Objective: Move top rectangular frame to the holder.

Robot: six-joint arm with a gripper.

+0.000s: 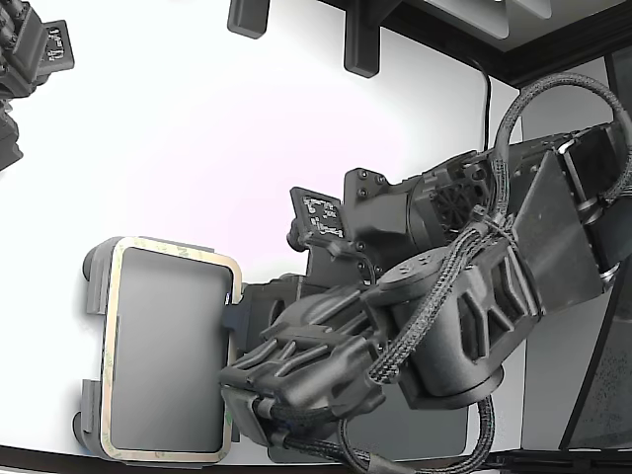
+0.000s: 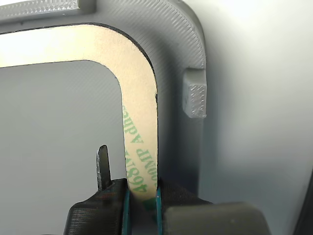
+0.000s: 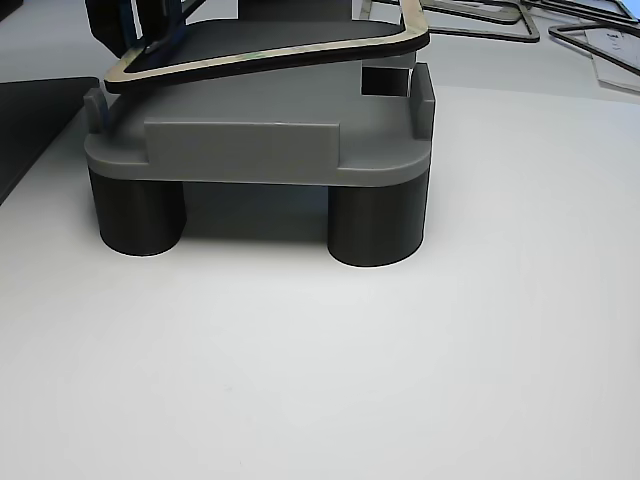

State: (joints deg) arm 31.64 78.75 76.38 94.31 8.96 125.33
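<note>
The beige frame (image 1: 168,248) with green marks lies over the light grey holder (image 1: 93,296) at the exterior view's left. My gripper (image 1: 234,318) is shut on the frame's long side nearest the arm. In the wrist view the frame (image 2: 139,98) runs between the two dark fingers (image 2: 98,213), pinched at the gripper (image 2: 142,198), with the holder's rim (image 2: 176,39) and a raised tab (image 2: 194,98) beside it. In the other view the frame (image 3: 270,55) is tilted just above the holder (image 3: 240,150), lower at the gripped end (image 3: 150,30).
The holder stands on dark round legs (image 3: 375,225) on a white table (image 3: 320,380). A dark grey mat (image 1: 430,434) lies under my arm. A second arm (image 1: 30,59) is at the exterior view's top left. More frames (image 3: 480,20) lie at the back.
</note>
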